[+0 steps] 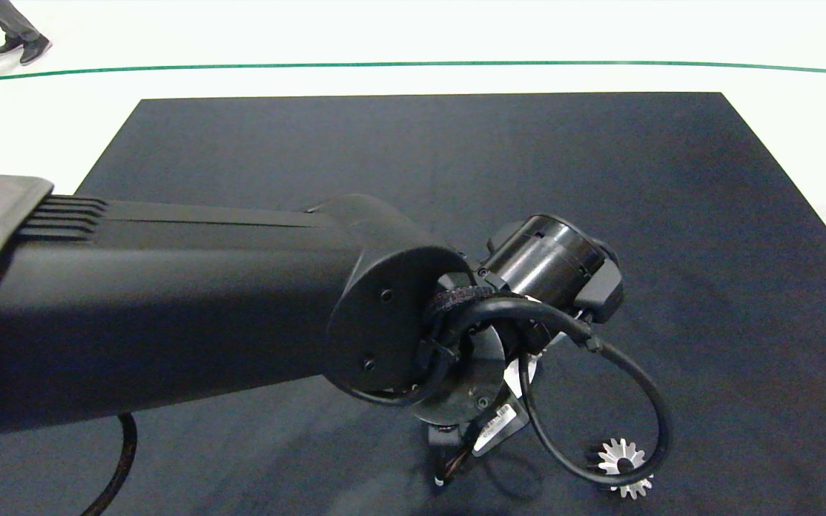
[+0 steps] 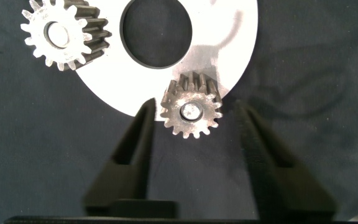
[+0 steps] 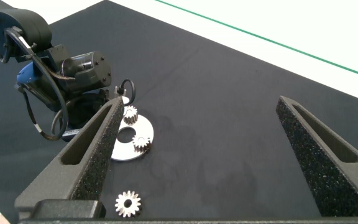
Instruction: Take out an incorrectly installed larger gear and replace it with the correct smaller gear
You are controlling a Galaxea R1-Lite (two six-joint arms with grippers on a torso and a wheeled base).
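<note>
Left hand (image 2: 192, 134) hangs open around a small silver gear (image 2: 191, 104) with short blunt teeth, on the white disc's (image 2: 229, 37) edge, mid-frame; right hand (image 3: 229, 155) spread wide, empty, well apart.

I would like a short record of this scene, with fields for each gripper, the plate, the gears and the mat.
Left gripper: open, low over the plate, one finger on each side of a gear
Gear between fingers: at the plate's edge, not gripped
Plate: flat pale disc with a round hole, on the dark mat
Second gear: at another part of the plate's edge
Loose gear: on the mat, apart from the plate
Right gripper: open, raised, holding nothing
</note>
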